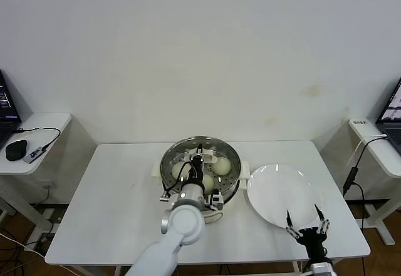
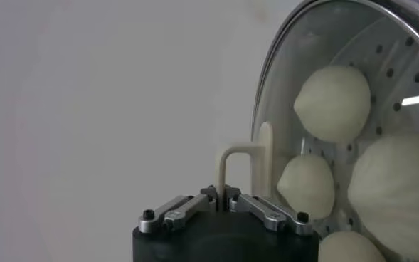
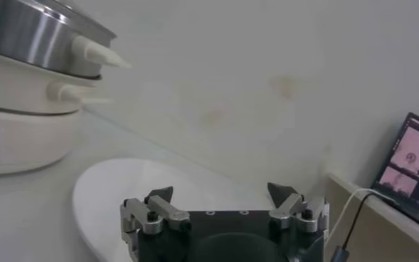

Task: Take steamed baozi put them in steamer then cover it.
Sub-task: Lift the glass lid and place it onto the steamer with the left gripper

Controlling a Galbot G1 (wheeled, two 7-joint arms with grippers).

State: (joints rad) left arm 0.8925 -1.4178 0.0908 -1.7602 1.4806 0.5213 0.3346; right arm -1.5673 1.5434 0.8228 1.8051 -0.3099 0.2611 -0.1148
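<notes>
- Left gripper (image 2: 223, 197) is clamped on the handle of the cover (image 2: 266, 160), which sits on the steamer (image 1: 230, 153) over the steamed baozi (image 2: 333, 102).
- Advice: confirm the rim is seated level before release.
- Right gripper (image 1: 305, 221) is idle, fingers spread, by the plate (image 1: 276, 191).

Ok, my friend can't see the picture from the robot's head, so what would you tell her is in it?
The left gripper is shut on the handle of the glass cover, which sits over the steamer with cream-white baozi inside, in the middle of a white table. Beside the steamer lies an empty white plate, with the right gripper open at its near edge.
</notes>
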